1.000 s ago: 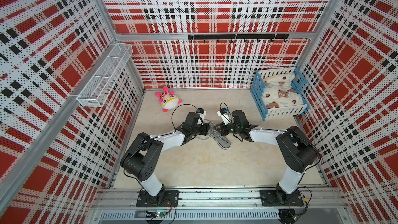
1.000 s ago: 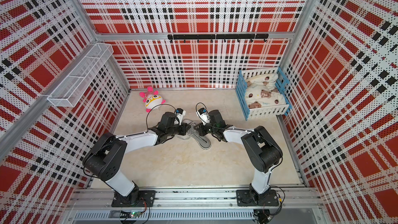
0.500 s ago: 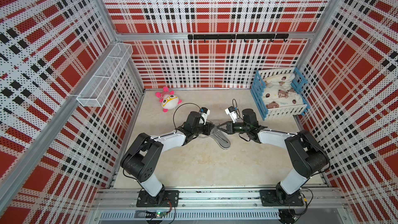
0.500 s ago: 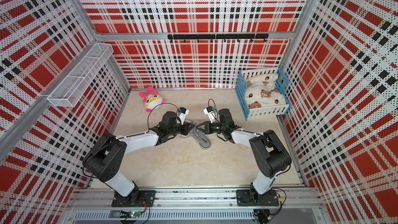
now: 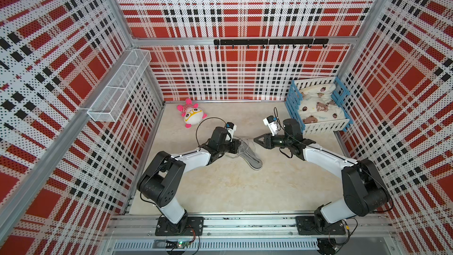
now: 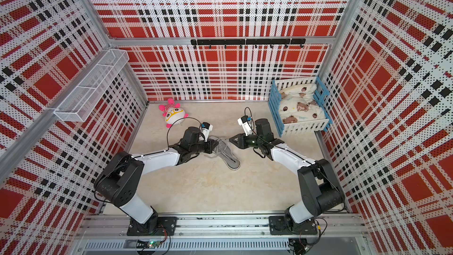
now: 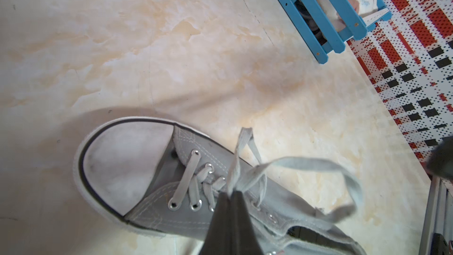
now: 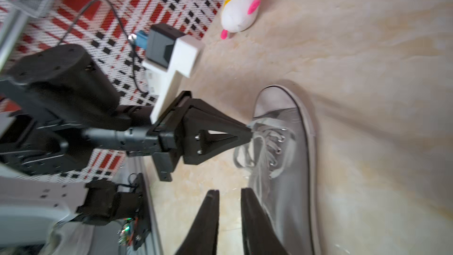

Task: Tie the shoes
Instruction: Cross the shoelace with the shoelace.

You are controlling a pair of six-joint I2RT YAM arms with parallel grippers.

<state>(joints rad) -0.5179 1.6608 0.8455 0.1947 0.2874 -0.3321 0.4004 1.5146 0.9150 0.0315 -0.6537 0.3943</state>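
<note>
The shoe (image 5: pixel 251 155) is a grey canvas sneaker with a white toe cap (image 7: pixel 122 163), lying mid-floor in both top views (image 6: pixel 228 155). My left gripper (image 5: pixel 240 143) is shut on its pale grey laces (image 7: pixel 236 168) above the eyelets, seen in the left wrist view (image 7: pixel 231 193) and the right wrist view (image 8: pixel 250 131). A loose lace loop (image 7: pixel 326 164) trails off toward the heel. My right gripper (image 5: pixel 255 140) hangs just right of the shoe, apart from it. Its fingers (image 8: pixel 247 207) stand slightly open (image 8: pixel 229 191) with only floor between them.
A pink-and-white plush toy (image 5: pixel 192 115) lies at the back left. A blue-and-white crate (image 5: pixel 295 109) holding a bear-print blanket stands at the back right, close behind my right arm. A wire basket (image 5: pixel 120 87) hangs on the left wall, and a hook rail (image 5: pixel 269 42) on the back wall.
My right gripper has opened, let go of the lace and drawn back to the right, away from the shoe. The left gripper has kept its hold and place.
</note>
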